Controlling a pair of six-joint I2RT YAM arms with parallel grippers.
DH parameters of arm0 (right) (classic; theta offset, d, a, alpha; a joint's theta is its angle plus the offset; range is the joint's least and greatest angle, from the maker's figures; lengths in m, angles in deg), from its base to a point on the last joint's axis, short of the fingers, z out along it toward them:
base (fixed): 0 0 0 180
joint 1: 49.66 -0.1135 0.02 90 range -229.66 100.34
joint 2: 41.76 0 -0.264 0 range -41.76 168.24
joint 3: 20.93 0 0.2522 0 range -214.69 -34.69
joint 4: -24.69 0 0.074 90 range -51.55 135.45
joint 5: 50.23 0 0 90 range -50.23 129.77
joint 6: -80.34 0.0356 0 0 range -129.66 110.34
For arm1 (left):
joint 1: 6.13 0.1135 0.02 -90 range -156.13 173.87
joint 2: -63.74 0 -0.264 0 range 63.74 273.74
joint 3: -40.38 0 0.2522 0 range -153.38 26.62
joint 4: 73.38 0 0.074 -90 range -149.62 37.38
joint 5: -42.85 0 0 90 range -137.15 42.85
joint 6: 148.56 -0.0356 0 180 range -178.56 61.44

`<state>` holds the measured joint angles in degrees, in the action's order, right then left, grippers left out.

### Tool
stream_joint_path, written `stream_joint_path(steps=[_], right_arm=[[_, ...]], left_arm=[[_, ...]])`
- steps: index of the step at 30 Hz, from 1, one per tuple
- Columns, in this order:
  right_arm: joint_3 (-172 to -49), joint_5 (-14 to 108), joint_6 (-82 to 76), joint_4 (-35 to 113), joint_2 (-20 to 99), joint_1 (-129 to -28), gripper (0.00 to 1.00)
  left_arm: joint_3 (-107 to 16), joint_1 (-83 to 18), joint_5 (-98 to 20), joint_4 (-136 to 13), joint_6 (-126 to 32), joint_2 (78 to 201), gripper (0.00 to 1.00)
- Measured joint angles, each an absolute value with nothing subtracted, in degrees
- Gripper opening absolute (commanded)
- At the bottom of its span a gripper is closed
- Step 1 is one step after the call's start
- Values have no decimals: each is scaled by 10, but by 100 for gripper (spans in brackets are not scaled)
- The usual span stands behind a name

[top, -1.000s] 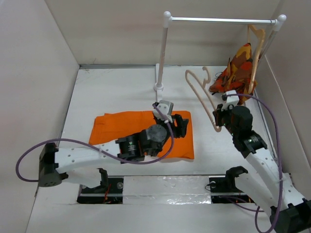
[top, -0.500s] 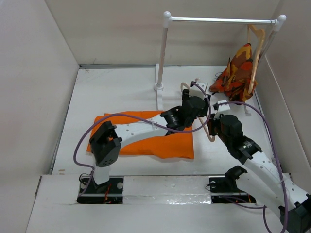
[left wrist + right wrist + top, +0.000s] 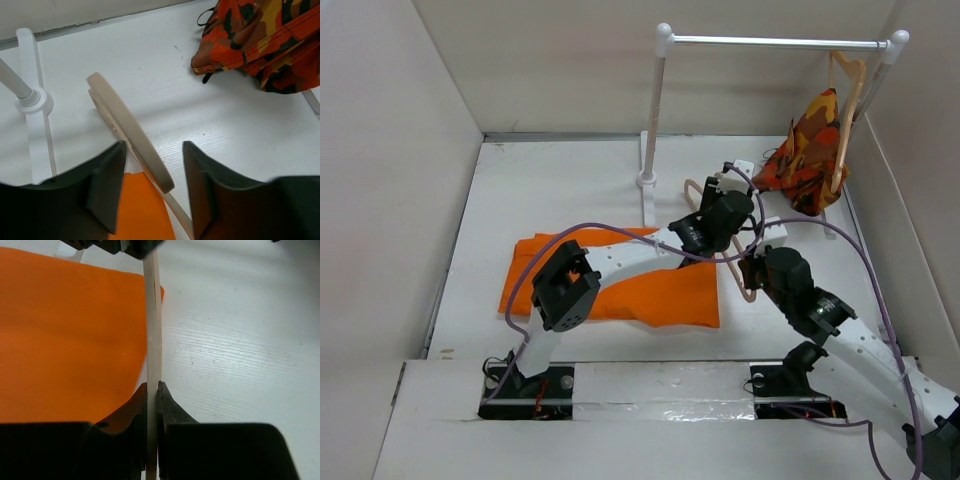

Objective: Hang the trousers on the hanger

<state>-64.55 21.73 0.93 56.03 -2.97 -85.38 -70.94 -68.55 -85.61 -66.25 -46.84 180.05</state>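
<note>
White tabletop (image 3: 570, 190) boxed in by pale walls (image 3: 380, 150) fills the overhead view. The trousers (image 3: 650, 295) lie flat and folded across its lower middle. The hanger (image 3: 691, 190) slants from the centre toward the lower right at their right edge, and I cannot tell whether it touches the table. A clothes rail (image 3: 775, 42) runs along the top, and a patterned garment (image 3: 810, 150) hangs at upper right. From the left wrist camera, the left claw (image 3: 154, 150) is spread, its dark fingers (image 3: 107, 185) on either side of the hanger's curved arm. A gap shows on each side, so the claw is around the hanger, not gripping it. An orange corner of the trousers shows at bottom centre. From the right wrist camera, the right claw (image 3: 152, 390) is pinching the hanger's thin edge, which runs straight up the middle of the frame. The trousers fill the left half beneath it. The hanger looks stiff, light and smooth, so a pinch on its arm should hold, though it may swivel. The trousers look soft and limp. I judge they will sag and slip on the smooth hanger, so they are best taken at a free edge or corner and draped evenly.
</note>
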Motion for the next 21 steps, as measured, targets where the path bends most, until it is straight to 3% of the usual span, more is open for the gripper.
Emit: stream_joint_path(steps=[3, 4, 5, 6, 7, 9, 10, 13, 18, 21], right_arm=[[-638, 211, 20, 561, -35, -861, 0], [-637, 209, 24, 563, -36, -864, 0], [-637, 205, 27, 564, -37, -867, 0], [-637, 204, 32, 565, -39, -869, 4], [-637, 204, 35, 565, -42, -873, 21], [-637, 202, 41, 571, -51, -877, 43], [-637, 203, 42, 578, -58, -880, 61], [-637, 207, 43, 605, -90, -886, 79], [-638, 234, 44, 630, -147, -888, 78], [-646, 248, 45, 645, -172, -888, 69]], left_arm=[[-714, -685, -869, -662, -478, 1808, 26], [-717, -684, -874, -663, -479, 1811, 7], [-718, -684, -879, -666, -479, 1813, 0], [-718, -683, -884, -669, -480, 1813, 0], [-718, -684, -885, -672, -478, 1813, 0], [-711, -685, -886, -684, -474, 1812, 0], [-697, -686, -885, -698, -467, 1807, 0], [-622, -686, -883, -737, -441, 1768, 0], [-480, -686, -876, -797, -365, 1670, 0], [-425, -692, -882, -831, -321, 1635, 0]])
